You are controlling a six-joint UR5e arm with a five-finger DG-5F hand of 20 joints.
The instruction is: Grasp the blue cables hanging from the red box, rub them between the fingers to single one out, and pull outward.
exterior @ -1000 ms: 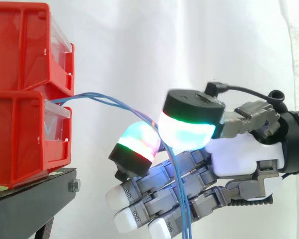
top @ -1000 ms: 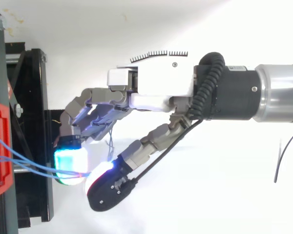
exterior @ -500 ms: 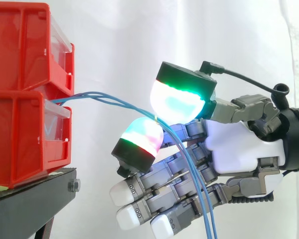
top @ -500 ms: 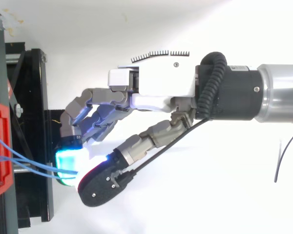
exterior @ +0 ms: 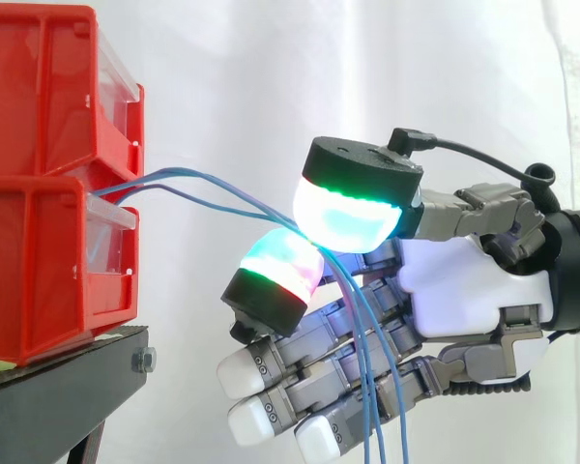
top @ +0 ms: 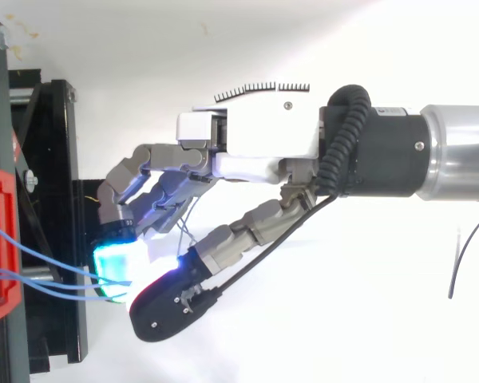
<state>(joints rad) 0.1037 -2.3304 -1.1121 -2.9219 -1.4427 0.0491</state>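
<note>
Side view. I see the hand (exterior: 464,290) reaching in from the right, fingers pointing toward the stacked bins. Its thumb pad (exterior: 348,213), glowing cyan under a green band, presses down against one fingertip pad (exterior: 280,271), glowing cyan, green and red. The blue cables (exterior: 213,193) are pinched between these two pads. The other fingers lie below, loosely curled, with white tips, and hold nothing.

The cables leave the open top of the lower red bin (exterior: 39,271), just under the upper red bin (exterior: 39,87). They run rightward in a shallow arc, apart from each other, and meet at the pinch. Past the pinch the strands hang down across the lower fingers and leave at the bottom edge. The bins rest on the black stand (exterior: 58,387), before the white curtain (exterior: 271,77).

Top view. I read the same pinch: the cables (top: 48,259) fan out from the bin at the left and converge at the glowing pads of the hand (top: 255,144).
</note>
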